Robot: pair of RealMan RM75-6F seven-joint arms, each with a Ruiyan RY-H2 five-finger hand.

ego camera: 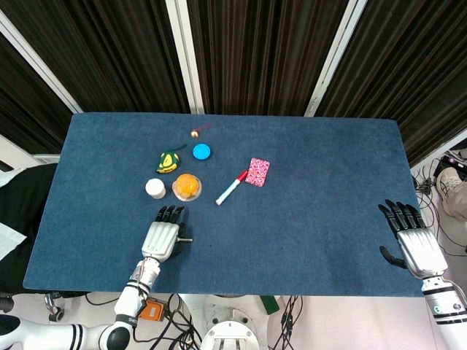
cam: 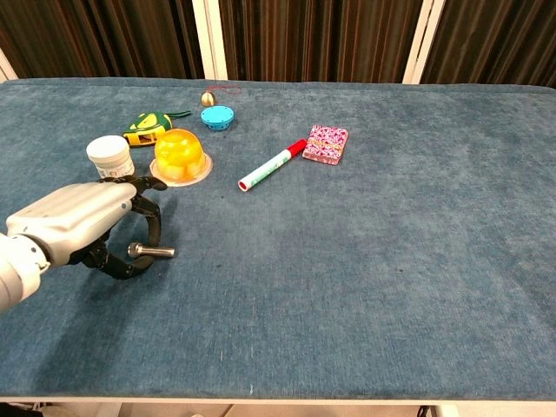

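Observation:
My left hand [cam: 82, 228] lies low over the near left of the blue table [cam: 365, 261], its fingers curled around the left end of a small metal pin [cam: 156, 252]. The pin's right end sticks out past the fingers. In the head view the same hand [ego camera: 163, 237] covers only the pin's left end. My right hand [ego camera: 412, 244] hangs past the table's right front corner with fingers apart and nothing in it. The chest view does not show it.
Just behind the left hand stand a white jar [cam: 110, 155] and an orange dome in a clear cup [cam: 181, 155]. Further back lie a green-yellow toy [cam: 148, 126], a blue cap [cam: 217, 116] and a gold bell [cam: 208, 99]. A red-capped marker [cam: 273, 165] and a pink card [cam: 326, 143] sit mid-table.

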